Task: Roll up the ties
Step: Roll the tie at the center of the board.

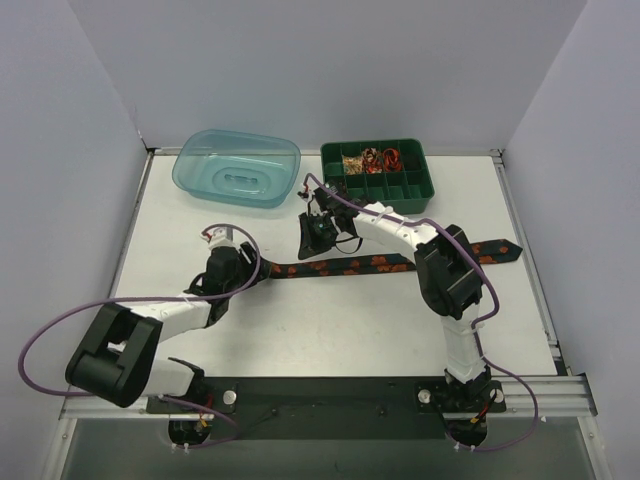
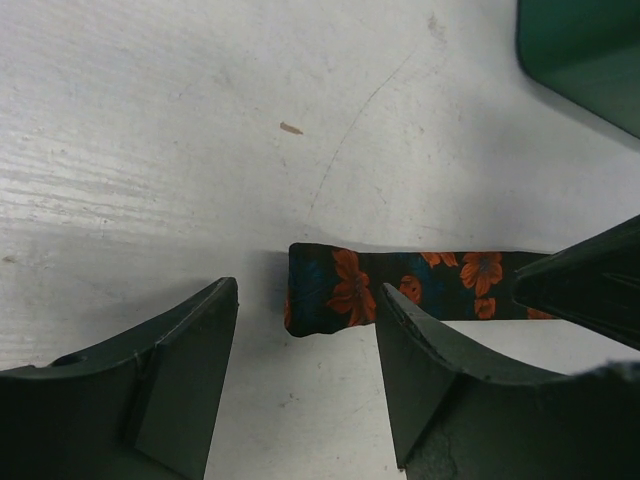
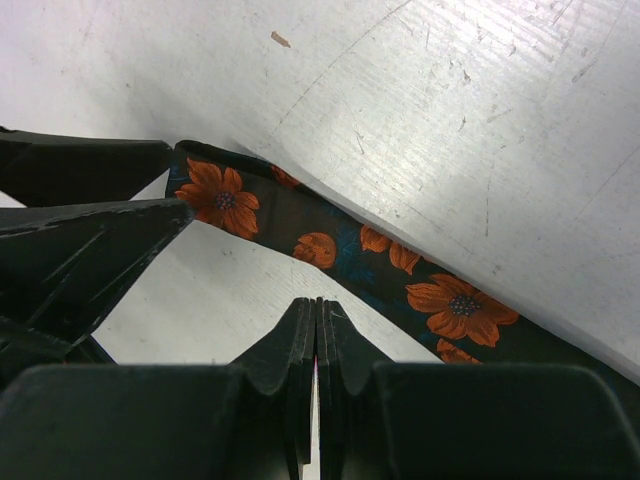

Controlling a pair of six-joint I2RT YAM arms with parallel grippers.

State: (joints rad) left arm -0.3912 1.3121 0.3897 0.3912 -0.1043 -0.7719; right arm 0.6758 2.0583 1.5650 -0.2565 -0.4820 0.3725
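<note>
In top cam only: tie (image 1: 370,266) pointed end

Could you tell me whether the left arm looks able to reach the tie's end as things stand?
Likely yes: the left gripper is open, and the tie's end lies just ahead between its fingers, nothing covering it.

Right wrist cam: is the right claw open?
No, the right claw has its fingers pressed flat together, with the tie lying beyond the tips.
</note>
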